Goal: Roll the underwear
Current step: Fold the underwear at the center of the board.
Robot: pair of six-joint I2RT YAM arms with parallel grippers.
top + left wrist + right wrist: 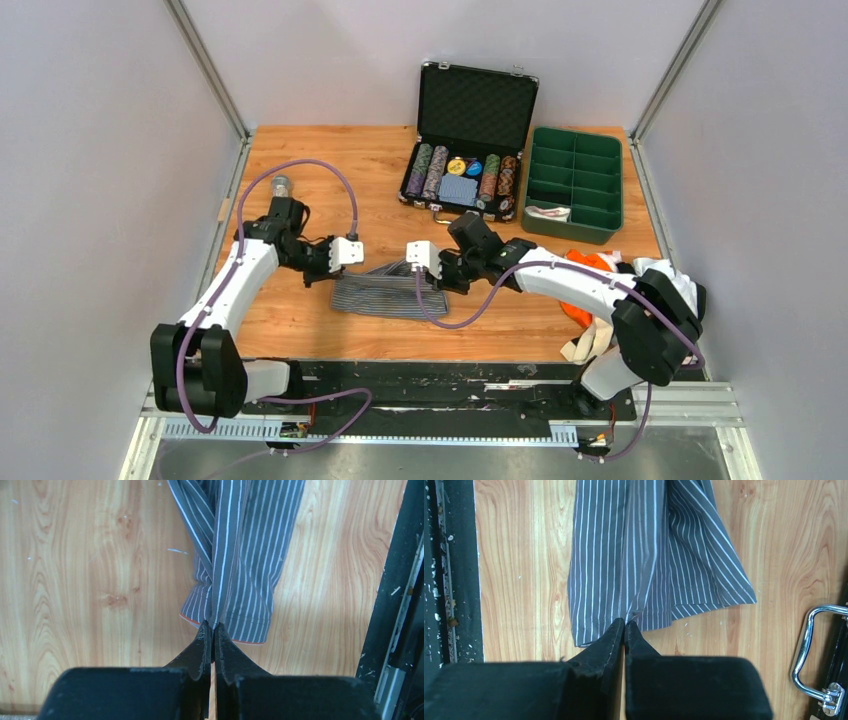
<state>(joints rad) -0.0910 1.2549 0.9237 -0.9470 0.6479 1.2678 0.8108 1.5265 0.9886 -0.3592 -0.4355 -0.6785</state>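
The left gripper and right gripper, jaws closed tight, each pinch a hem of one soft grey-and-white pinstriped underwear, creased lengthwise at the centre of the wood-grain table; one orange garment lies crumpled beside the right arm.

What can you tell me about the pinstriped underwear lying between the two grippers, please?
The pinstriped underwear is thin grey cloth with fine white stripes and a narrow orange edge along one hem. It lies on the wooden table, stretched between the two arms and gathered into lengthwise folds. The left gripper is shut on one end and the right gripper on the opposite end. The creases converge on both pinch points.
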